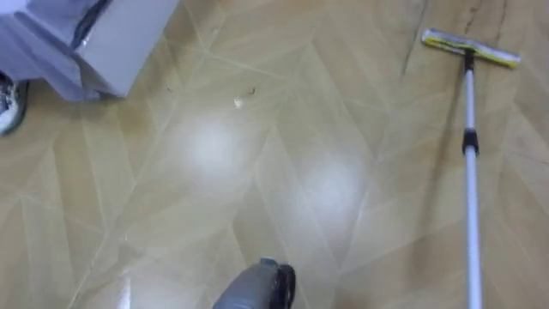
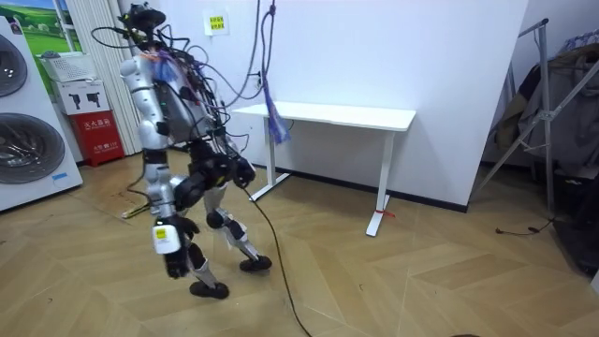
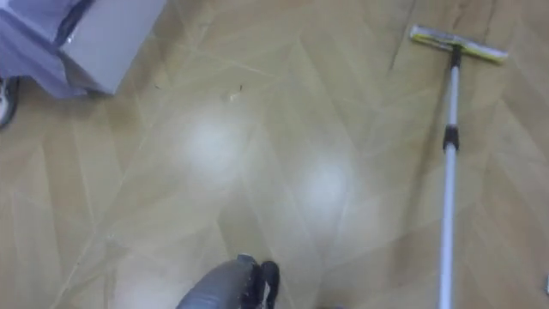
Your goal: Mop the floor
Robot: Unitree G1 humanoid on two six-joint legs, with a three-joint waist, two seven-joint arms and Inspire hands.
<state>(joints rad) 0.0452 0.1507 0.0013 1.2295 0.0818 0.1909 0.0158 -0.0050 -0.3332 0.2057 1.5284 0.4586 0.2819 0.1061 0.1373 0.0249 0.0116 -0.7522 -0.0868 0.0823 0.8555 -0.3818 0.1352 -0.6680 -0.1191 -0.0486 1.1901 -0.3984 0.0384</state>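
One robot hand (image 2: 175,262) hangs low beside leg, dark, holds nothing visible; curl of fingers cannot tell. Robot stands on pale herringbone wood floor (image 1: 214,197), white table (image 2: 328,114) behind it, washing machine (image 2: 28,140) at room view's left. Robot holds mop up at an angle, head on floor, to right: pale pole with dark collar midway, flat yellowish mop head (image 1: 470,49) at far end. Small scraps (image 1: 238,102) on floor farther left. Grey-white box (image 1: 120,43) beyond, far left
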